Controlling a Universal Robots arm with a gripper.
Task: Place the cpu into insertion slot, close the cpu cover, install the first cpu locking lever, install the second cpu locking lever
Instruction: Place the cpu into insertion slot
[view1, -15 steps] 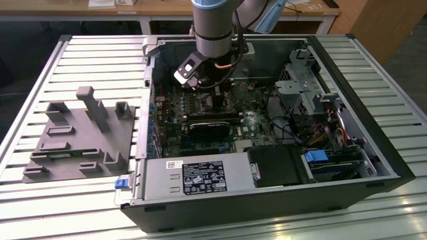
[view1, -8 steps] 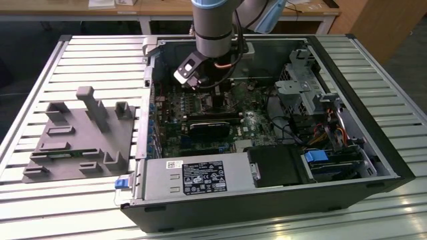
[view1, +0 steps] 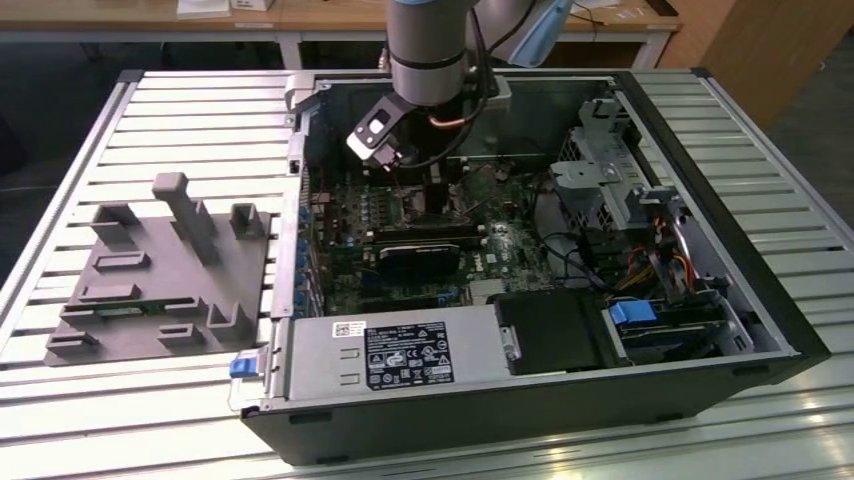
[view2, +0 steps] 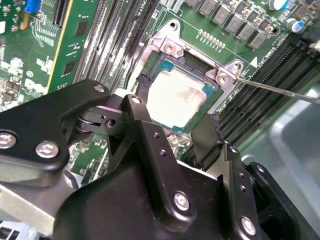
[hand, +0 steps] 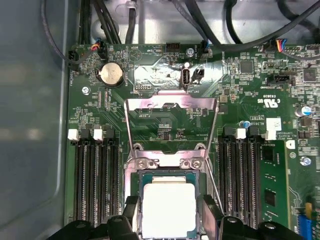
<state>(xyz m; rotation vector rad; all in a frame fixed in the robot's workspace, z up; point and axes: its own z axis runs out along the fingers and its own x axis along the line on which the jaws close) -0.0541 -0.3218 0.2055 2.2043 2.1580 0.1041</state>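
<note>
The cpu, a flat square chip with a pale silver top, lies in the insertion slot on the green motherboard. My gripper hangs straight over it, open, with one black finger standing clear of each of two opposite sides of the chip. The cpu cover, a thin silver frame with a cut-out middle, is swung open and tilts back from the slot's far edge. A thin locking lever juts out beside the slot. In the exterior view the gripper reaches down into the open computer case.
Black memory slots flank the socket on both sides. A round coin battery and cable plugs sit beyond the cover. A grey fixture plate lies outside the case at the exterior view's left. The power supply stands along the case's front.
</note>
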